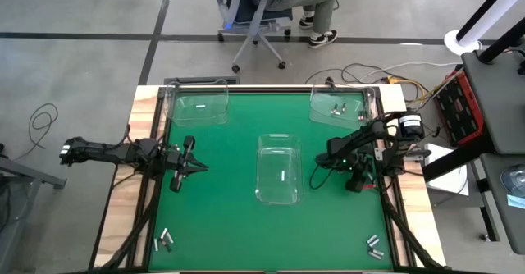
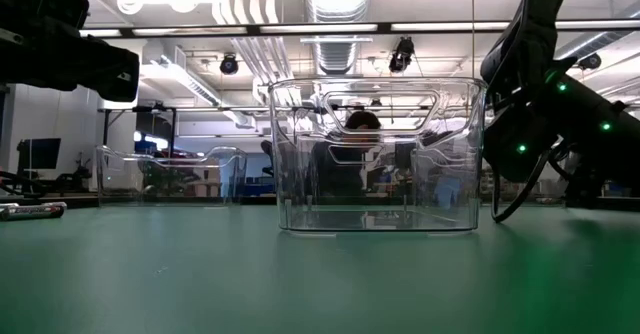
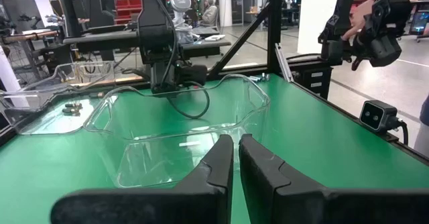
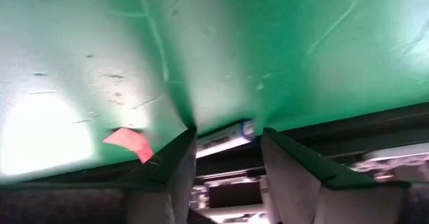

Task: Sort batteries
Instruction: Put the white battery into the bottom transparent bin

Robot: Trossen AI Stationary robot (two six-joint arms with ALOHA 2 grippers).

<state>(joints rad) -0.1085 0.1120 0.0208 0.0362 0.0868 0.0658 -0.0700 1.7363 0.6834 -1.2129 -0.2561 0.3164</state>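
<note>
Three clear bins stand on the green table. The far-left one (image 1: 197, 106) holds one battery (image 1: 199, 107). The far-right one (image 1: 336, 106) holds a few. The centre one (image 1: 277, 167) holds one (image 1: 281, 175). More batteries lie loose at the near left (image 1: 164, 239) and the near right (image 1: 375, 245). My left gripper (image 1: 197, 168) hovers left of the centre bin, shut and empty (image 3: 236, 163). My right gripper (image 1: 357, 182) points down at the table right of the centre bin. It is open, with a silvery battery (image 4: 222, 142) lying between its fingers. My right gripper comes from above, pointing down, its fingers standing on either side of the battery. One end of the battery (image 4: 201, 146) lies right beside one finger (image 4: 175, 162), while the other end (image 4: 248, 129) stops short of the second finger. Whether either finger touches it, I cannot tell.
A dark rail (image 1: 385, 184) runs along the table's right edge, close to my right gripper. A small red scrap (image 4: 129, 141) lies on the mat beside one finger. A person sits on an office chair (image 1: 258, 11) beyond the far edge. The centre bin (image 2: 378, 154) stands between the arms.
</note>
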